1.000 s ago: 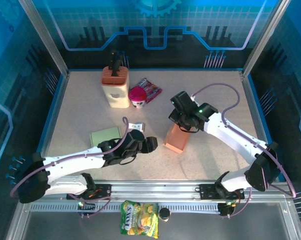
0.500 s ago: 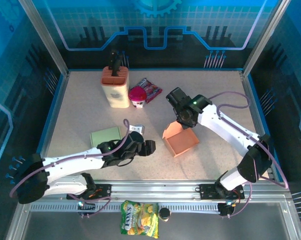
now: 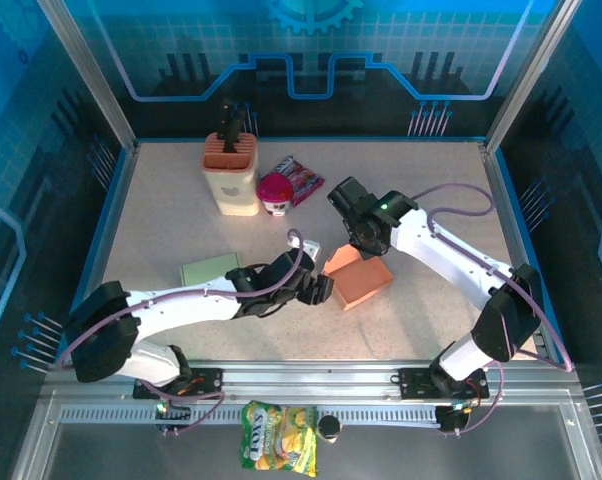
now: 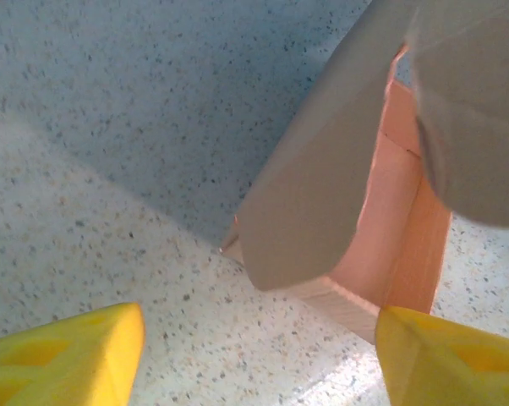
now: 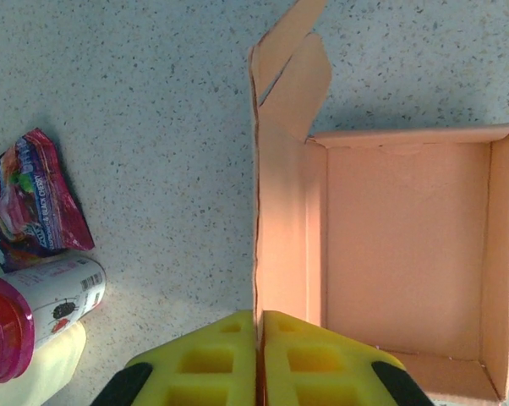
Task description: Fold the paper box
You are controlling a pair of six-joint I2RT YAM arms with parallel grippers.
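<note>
The orange paper box [image 3: 361, 278] sits open-side up near the middle of the table [image 3: 181, 220], caught between the two arms. The right gripper [image 5: 257, 355] comes at it from the far side. Its yellow fingers are pressed flat together on the top edge of one side wall, so that wall is pinched and the box is held in place. From the same wall a loose flap [image 5: 292, 59] sticks out past the box's corner, pointing away from the right gripper and lying unfolded.

What matters is where the box lies for the left gripper [image 4: 259, 359]. Its jaws are spread wide and hold nothing. In its wrist view the box is straight ahead and a little to the right, with one bottom corner sitting just in front of the gap between the fingers. From above, the left gripper [image 3: 324, 290] is right beside the box's near-left corner. I can't tell whether it touches.

The left arm looks the better placed for the loose side, so I'd guess it goes forward and rightward to push or fold that side in while the right arm steadies the box. The snack packet [image 5: 35, 203] and the pink-lidded cup [image 5: 30, 309] lie well clear.
</note>
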